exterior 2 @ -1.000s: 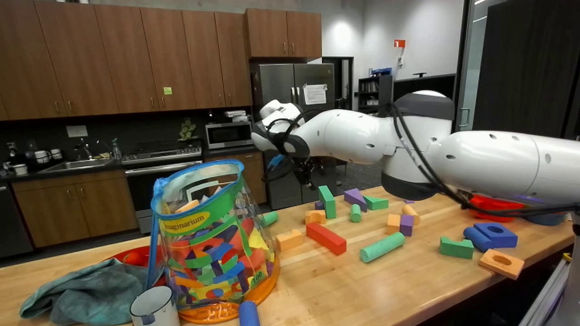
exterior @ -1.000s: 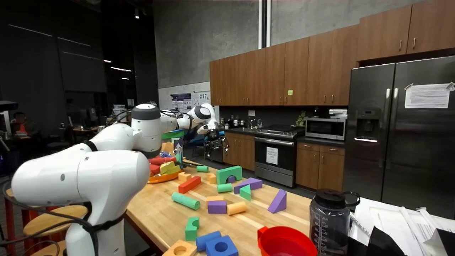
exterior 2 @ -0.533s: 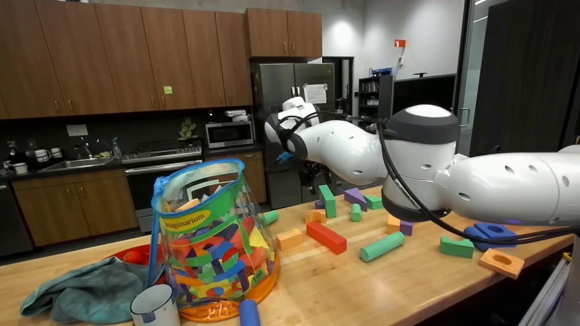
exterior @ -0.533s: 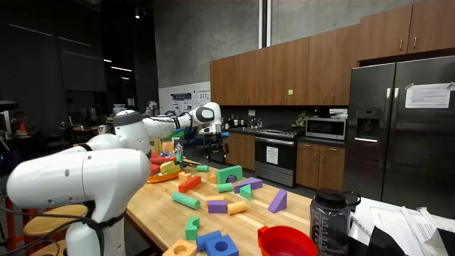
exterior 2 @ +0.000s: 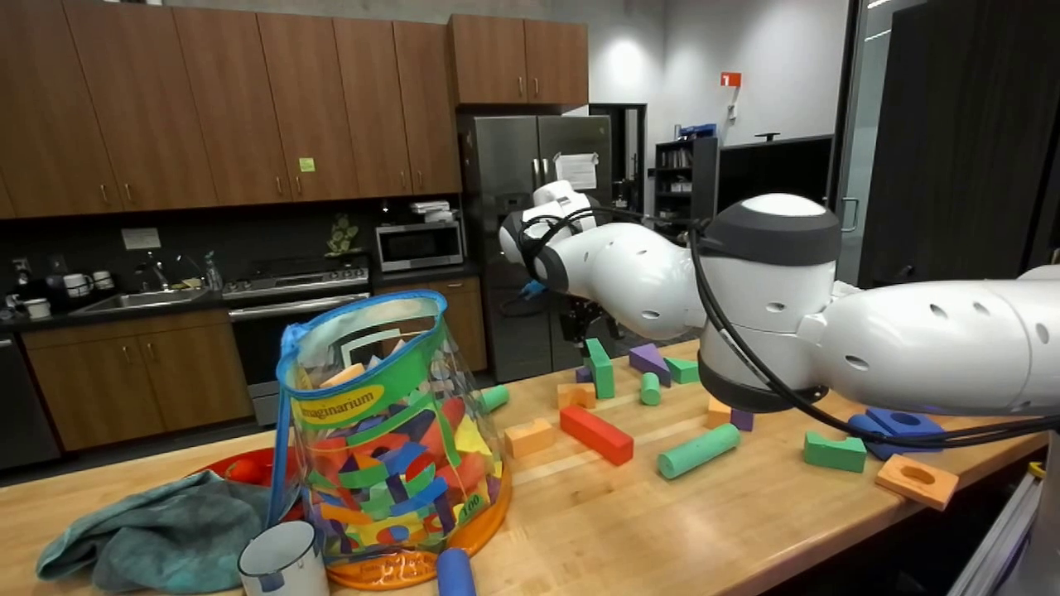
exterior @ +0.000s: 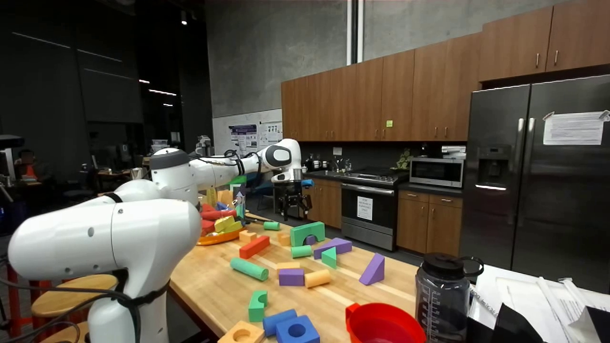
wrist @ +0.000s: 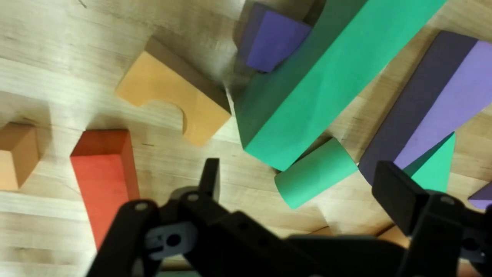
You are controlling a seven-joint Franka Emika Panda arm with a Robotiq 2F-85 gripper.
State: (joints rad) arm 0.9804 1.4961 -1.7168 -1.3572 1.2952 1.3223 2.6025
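My gripper (wrist: 302,181) stands open above the table, fingers wide apart with nothing held. In the wrist view a short green cylinder (wrist: 316,173) lies below and between the fingertips. It rests close beside a large green arch block (wrist: 326,96), which has a small purple block (wrist: 275,40) at its far side. A purple wedge (wrist: 423,104) and a green triangle (wrist: 434,167) show behind the right finger. To the left are an orange arch (wrist: 173,86) and a red block (wrist: 103,181). In an exterior view the gripper (exterior: 296,212) hangs pointing down above the green arch block (exterior: 307,229).
More loose blocks, such as a long green cylinder (exterior 2: 700,451), lie across the wooden table (exterior 2: 613,530). A clear bag (exterior 2: 339,403) full of blocks stands near a white cup (exterior 2: 281,563) and a cloth (exterior 2: 157,530). A red pot (exterior: 381,314) and a dark bottle (exterior: 441,300) are nearby.
The gripper has turned from a slant to pointing more nearly straight down and shifted slightly toward the green arch block. The arm's elbow has moved too. The blocks have stayed put.
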